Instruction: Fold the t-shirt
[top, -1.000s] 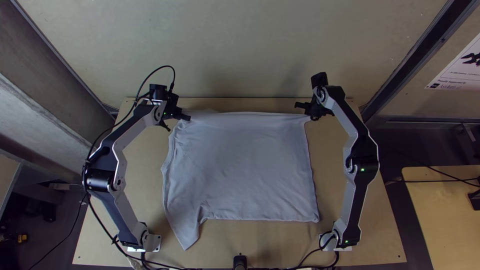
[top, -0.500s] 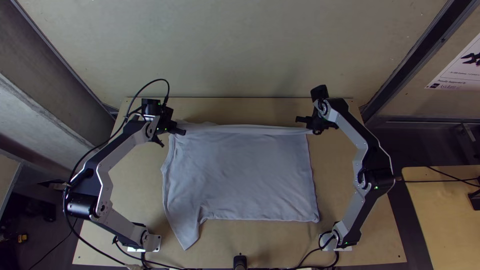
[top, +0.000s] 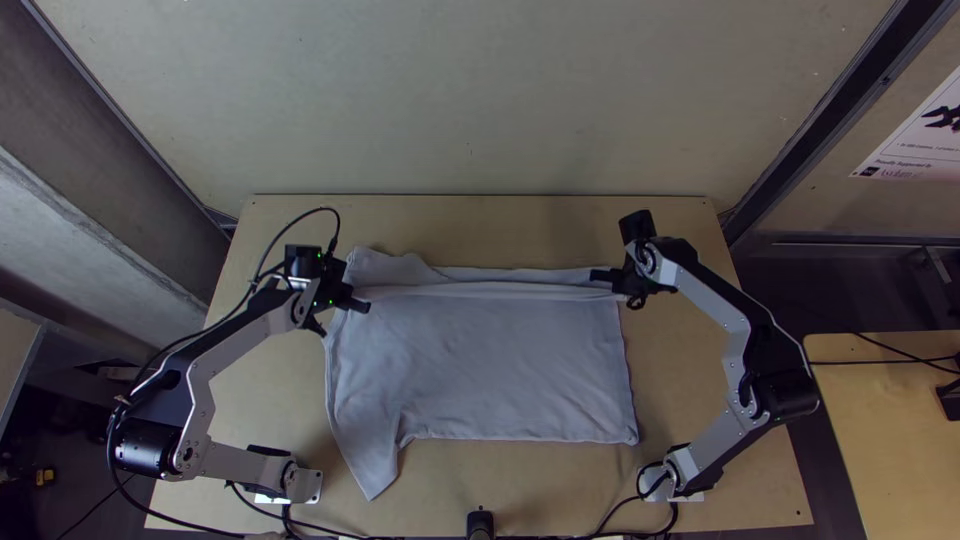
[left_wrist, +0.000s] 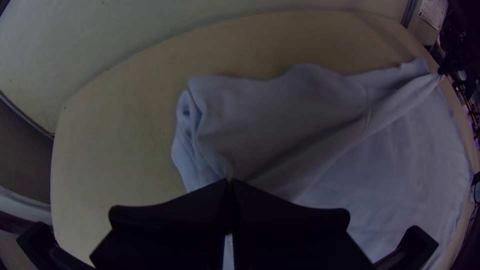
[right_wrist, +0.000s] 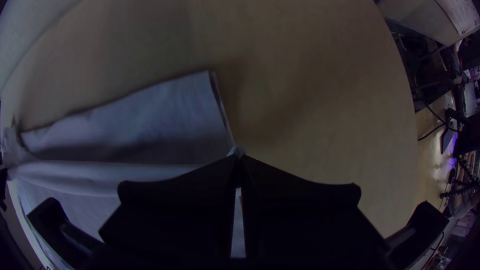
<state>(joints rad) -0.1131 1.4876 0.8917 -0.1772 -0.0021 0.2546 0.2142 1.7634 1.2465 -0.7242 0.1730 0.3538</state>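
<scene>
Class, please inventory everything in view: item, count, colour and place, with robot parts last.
T-shirt: one, pale grey, spread on the table
Table: one, light wood, centre
Side table: one, light wood, lower right
Notice: one, white, upper right
Back panel: one, beige, beyond the table
Cables: several, black, around the arms
Arms: two, silver-grey and black, either side
Grippers: two, black, gripping the shirt's far part

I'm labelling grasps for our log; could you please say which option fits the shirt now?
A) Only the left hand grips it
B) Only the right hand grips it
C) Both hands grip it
C: cloth runs into the closed fingers of both the left hand and the right hand, the shirt stretching between them.
</scene>
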